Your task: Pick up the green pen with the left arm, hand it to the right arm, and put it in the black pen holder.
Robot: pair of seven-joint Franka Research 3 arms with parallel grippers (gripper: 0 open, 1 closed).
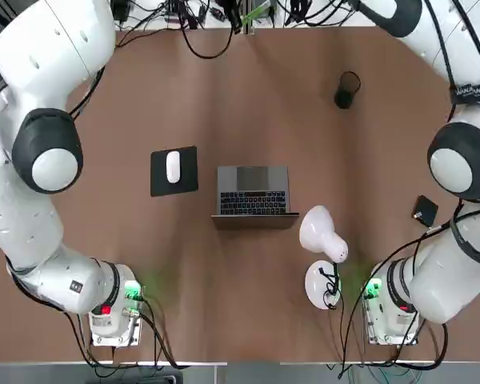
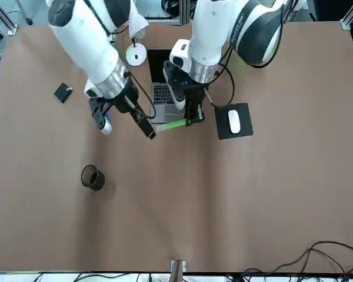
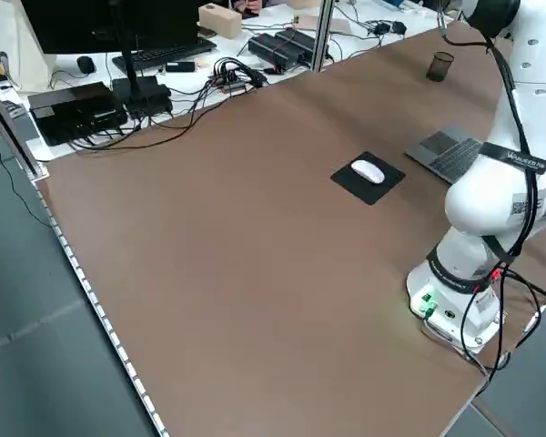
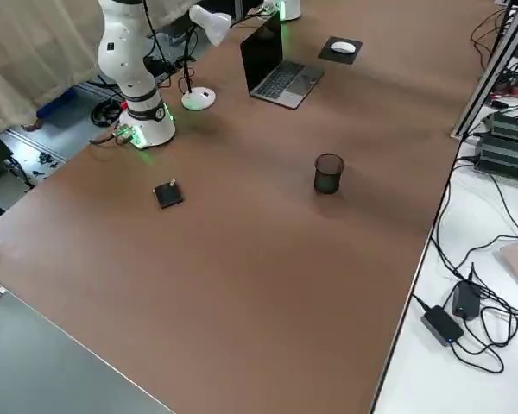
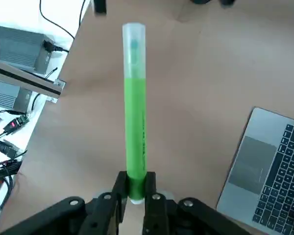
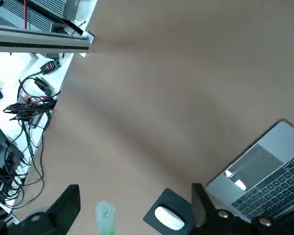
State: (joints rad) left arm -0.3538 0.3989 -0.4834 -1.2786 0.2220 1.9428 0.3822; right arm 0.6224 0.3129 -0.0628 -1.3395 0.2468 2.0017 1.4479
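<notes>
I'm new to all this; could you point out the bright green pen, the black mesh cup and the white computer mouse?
bright green pen [image 5: 135, 122]: left wrist view, mid-barrel.
black mesh cup [image 2: 93, 177]: front view, its side wall.
white computer mouse [image 1: 174, 166]: top view, its back.

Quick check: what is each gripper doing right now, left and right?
Left gripper: closed on one end of the green pen, holding it above the table.
Right gripper: open, holding nothing; the pen's capped tip sits between its fingers.

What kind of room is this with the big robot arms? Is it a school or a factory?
Probably a robotics lab set up like an office desk. A brown table holds a laptop, a mouse on a pad and a desk lamp, while cables and electronics boxes crowd its edges.
</notes>
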